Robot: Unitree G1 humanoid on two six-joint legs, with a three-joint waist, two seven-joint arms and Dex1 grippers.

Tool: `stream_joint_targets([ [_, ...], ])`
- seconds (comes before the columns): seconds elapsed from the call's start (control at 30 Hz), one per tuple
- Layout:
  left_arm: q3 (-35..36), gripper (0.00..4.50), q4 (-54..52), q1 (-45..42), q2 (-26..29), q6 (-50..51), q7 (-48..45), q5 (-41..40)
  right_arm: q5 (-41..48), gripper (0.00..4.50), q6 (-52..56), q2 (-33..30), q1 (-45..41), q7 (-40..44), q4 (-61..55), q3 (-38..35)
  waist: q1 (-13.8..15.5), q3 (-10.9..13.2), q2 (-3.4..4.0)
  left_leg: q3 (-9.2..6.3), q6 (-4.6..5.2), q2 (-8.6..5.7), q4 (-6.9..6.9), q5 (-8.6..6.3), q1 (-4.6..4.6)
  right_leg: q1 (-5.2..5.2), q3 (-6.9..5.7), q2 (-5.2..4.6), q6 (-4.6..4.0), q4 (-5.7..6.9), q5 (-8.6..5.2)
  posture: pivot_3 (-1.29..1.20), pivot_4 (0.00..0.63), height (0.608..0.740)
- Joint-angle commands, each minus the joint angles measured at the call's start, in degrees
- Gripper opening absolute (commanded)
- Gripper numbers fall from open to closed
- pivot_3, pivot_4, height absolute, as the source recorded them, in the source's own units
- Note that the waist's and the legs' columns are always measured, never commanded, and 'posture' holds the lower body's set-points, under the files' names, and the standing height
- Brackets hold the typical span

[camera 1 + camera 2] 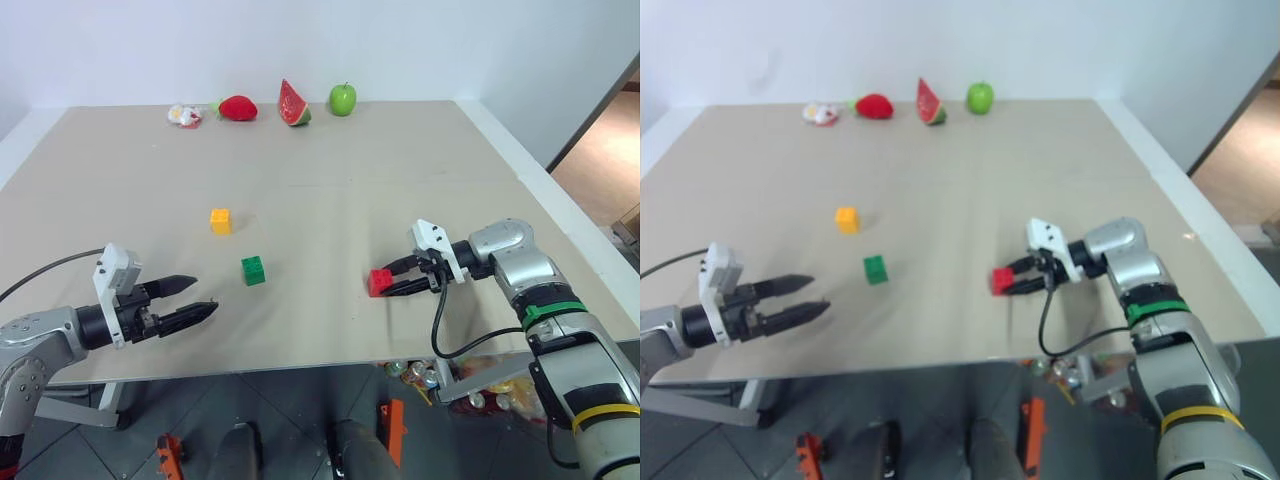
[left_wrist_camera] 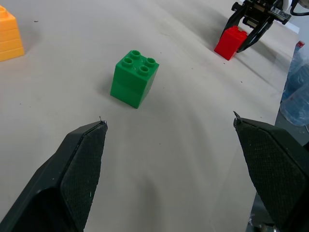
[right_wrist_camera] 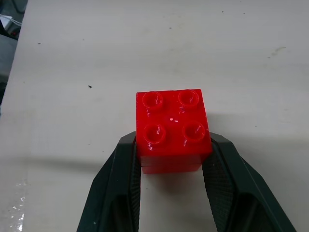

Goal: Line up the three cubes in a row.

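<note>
The fingers of the left gripper (image 1: 198,300) are spread wide and grasp nothing; its two black fingertips (image 2: 87,159) stand well apart over bare table, pointing toward the green cube (image 1: 253,270), which sits a short way ahead of them, untouched, studs up. The gripper hovers near the table's (image 1: 330,190) front edge on the robot's left side.

Farther back and a little to the left of the green cube lies the yellow cube (image 1: 221,221), also resting on the table with nothing touching it. The two are near each other but apart.

To the right, the red cube (image 1: 379,282) is clamped between the fingers of the right gripper (image 1: 388,283). In the right wrist view the two black pads (image 3: 126,164) press against opposite sides of the red cube's lower half, studs facing up. The gripper reaches in from the right and points toward the robot's left. Whether the red cube rests on the tabletop or is lifted just off it cannot be told. It is well apart from the green cube, at about the same depth on the table.

No containers are on the table. Along its far edge stand a strawberry (image 1: 237,108), a watermelon slice (image 1: 292,104) and a green apple (image 1: 342,99).
</note>
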Motion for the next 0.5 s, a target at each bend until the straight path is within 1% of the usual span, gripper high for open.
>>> stream_joint_targets([
  [0.03, 1.8, 4.35, -2.0, 0.2, 0.3, 0.1, 0.5, -1.0, -0.6, 1.73, -0.6, 0.1, -2.1, 3.9, 1.5, -0.6, 0.0, 0.0, 0.0, 0.0, 0.0, 0.0, 0.0, 0.0, 0.0, 0.0, 0.0, 0.0, 0.0, 0.0, 0.0, 0.0, 0.15, 0.74],
  [0.07, 1.7, 4.35, -2.0, 0.3, 0.2, 0.1, 0.7, -1.0, -1.0, 2.28, -0.9, 0.3, -2.2, 3.9, 2.0, -0.7, 0.0, 0.0, 0.0, 0.0, 0.0, 0.0, 0.0, 0.0, 0.0, 0.0, 0.0, 0.0, 0.0, 0.0, 0.0, 0.0, 0.15, 0.74],
  [0.1, 1.5, 4.35, -2.1, 0.3, 0.2, 0.1, 0.8, -1.0, -1.5, 2.66, -1.5, 0.6, -2.3, 3.4, 2.4, -1.2, 0.0, 0.0, 0.0, 0.0, 0.0, 0.0, 0.01, 0.0, 0.0, 0.0, 0.0, 0.0, 0.0, 0.0, 0.0, 0.0, 0.15, 0.74],
  [0.2, 0.7, 4.35, -1.9, 0.2, 0.1, -0.2, 0.7, -0.5, -2.3, 3.61, -1.4, 0.6, -2.9, 3.0, 3.2, -2.2, 0.0, 0.0, 0.0, 0.0, 0.0, 0.0, 0.01, 0.0, 0.0, 0.0, 0.0, 0.01, -0.01, 0.0, 0.01, 0.0, 0.15, 0.74],
  [0.23, 0.2, 4.35, -1.7, 0.1, 0.2, -0.4, 0.5, -0.1, -2.5, 4.03, -1.4, 0.2, -3.1, 3.3, 3.1, -2.4, 0.0, 0.0, 0.0, 0.0, 0.0, 0.0, 0.01, 0.0, 0.0, 0.0, 0.0, 0.01, -0.01, 0.0, 0.01, 0.0, 0.15, 0.74],
  [0.27, -0.6, 4.35, -1.1, -0.1, 0.5, -0.9, 0.1, 0.8, -2.1, 4.32, -1.2, -0.8, -3.1, 3.7, 2.3, -2.1, 0.0, 0.0, 0.0, 0.0, 0.0, 0.0, 0.01, 0.0, 0.0, 0.0, 0.0, 0.0, -0.01, 0.0, 0.01, 0.0, 0.15, 0.74],
  [0.4, -4.4, 4.35, 3.2, -2.2, 1.2, -3.2, -1.0, 5.5, 1.3, 4.32, -0.1, -5.7, -3.6, 3.9, -2.0, -1.1, 0.2, 0.0, 0.04, 0.01, 0.0, -0.01, 0.01, 0.0, -0.01, 0.01, 0.0, -0.01, 0.01, 0.0, 0.0, 0.0, 0.15, 0.74],
  [0.5, -7.6, 4.35, 8.7, -6.4, 1.3, -5.7, -2.5, 9.3, 7.9, 4.32, 2.6, -12.8, -3.8, 3.9, -8.8, -0.1, 0.4, 0.1, 0.11, 0.02, 0.0, -0.01, 0.01, 0.0, -0.04, -0.02, 0.0, -0.01, 0.0, 0.0, -0.01, 0.0, 0.15, 0.74],
])
